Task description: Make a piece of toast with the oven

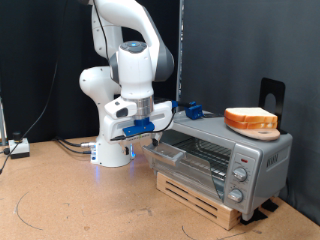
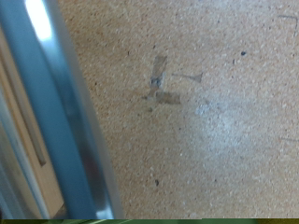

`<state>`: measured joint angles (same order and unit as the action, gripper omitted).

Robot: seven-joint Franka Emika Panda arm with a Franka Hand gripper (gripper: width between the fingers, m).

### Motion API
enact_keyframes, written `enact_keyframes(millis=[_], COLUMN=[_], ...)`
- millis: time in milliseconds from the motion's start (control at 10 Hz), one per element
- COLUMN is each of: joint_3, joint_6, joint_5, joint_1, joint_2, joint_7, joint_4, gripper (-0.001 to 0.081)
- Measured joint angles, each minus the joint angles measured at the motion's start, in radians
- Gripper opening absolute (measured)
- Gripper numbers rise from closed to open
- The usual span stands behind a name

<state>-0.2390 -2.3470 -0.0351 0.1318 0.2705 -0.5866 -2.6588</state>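
The silver-grey oven stands on a wooden pallet at the exterior view's right, with its knobs on the right panel. My gripper hangs at the oven's left front corner, close to the end of the door's bar handle. Nothing shows between the fingers. In the wrist view a shiny grey bar runs along one side over the speckled tabletop, and the fingers do not show. The bread for the toast is on top of the oven.
Two stacked orange-crusted slices on a round tan board lie on the oven's top. A black stand rises behind it. Cables and a small box lie at the exterior view's left. The robot base stands behind the gripper.
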Motion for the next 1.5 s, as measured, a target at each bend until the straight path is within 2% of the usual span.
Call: enact_keyframes(millis=[500,1100,1300,1500], joint_3=[0.014,0.017,0.016,0.016], joint_6=[-0.055,-0.058,-0.029,-0.029], joint_5=[-0.022,-0.103,-0.081,0.001], joint_1=[0.018,0.029,0.025,0.015], joint_2=[-0.095,-0.108,-0.112,-0.137], joint_7=[0.011,0.068,0.049,-0.018], joint_4=[0.048,0.095,0.100,0.105], gripper=[0.0810,0.0810,0.0810,0.0810])
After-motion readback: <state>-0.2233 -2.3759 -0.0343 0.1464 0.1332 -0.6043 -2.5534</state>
